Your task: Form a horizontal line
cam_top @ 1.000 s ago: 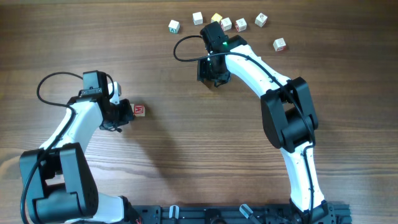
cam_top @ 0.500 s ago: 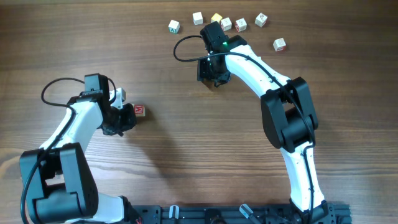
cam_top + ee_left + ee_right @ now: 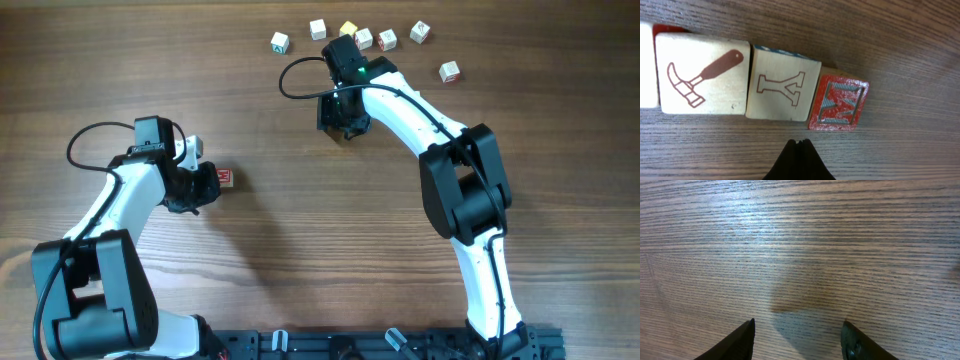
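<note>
The horizontal line shows in the left wrist view as a row of pale wooden cubes set edge to edge. A hammer cube is followed by a Y cube and a red M cube at the end, slightly askew. A further cube is cut off at the left edge. My left gripper is shut and empty, its tip just in front of the row between Y and M. From overhead, only the M cube shows beside the left gripper. My right gripper hangs open over bare wood.
Several loose letter cubes lie scattered along the far edge, from one at the left to another at the right. The right arm stretches toward them. A black rail runs along the near edge.
My left gripper has shifted a little right and toward the near edge, beside the row. The M cube and the right arm have stayed where they were.
</note>
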Controlling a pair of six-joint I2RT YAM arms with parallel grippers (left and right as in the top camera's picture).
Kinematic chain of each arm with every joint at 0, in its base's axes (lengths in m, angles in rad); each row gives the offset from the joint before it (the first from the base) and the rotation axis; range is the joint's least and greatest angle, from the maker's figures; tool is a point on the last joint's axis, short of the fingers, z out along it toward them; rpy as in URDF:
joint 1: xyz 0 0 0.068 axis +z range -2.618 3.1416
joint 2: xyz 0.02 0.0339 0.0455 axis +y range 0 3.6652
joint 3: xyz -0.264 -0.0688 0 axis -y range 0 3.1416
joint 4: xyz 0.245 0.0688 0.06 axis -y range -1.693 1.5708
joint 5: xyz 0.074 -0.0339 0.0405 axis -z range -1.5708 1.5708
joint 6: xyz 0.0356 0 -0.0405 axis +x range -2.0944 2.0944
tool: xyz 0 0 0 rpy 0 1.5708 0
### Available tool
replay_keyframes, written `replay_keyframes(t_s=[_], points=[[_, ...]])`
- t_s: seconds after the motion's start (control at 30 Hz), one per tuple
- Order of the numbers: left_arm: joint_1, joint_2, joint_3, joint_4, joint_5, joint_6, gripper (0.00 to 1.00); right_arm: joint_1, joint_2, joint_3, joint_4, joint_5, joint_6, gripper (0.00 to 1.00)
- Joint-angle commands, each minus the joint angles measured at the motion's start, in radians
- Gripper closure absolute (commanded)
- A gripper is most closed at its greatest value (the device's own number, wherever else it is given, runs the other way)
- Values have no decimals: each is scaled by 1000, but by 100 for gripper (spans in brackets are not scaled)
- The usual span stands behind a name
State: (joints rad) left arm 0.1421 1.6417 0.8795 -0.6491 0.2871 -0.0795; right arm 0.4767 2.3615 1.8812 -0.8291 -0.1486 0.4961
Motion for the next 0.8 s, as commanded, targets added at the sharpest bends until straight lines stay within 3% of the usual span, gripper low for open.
replay_keyframes(t_s=[0.0, 0.77], points=[[-1, -3, -5, 19, 20, -9, 96, -11, 70, -42, 2, 43, 5, 43], [-1, -3, -5, 31, 20, -34, 96, -11, 70, -42, 2, 43, 9, 43]])
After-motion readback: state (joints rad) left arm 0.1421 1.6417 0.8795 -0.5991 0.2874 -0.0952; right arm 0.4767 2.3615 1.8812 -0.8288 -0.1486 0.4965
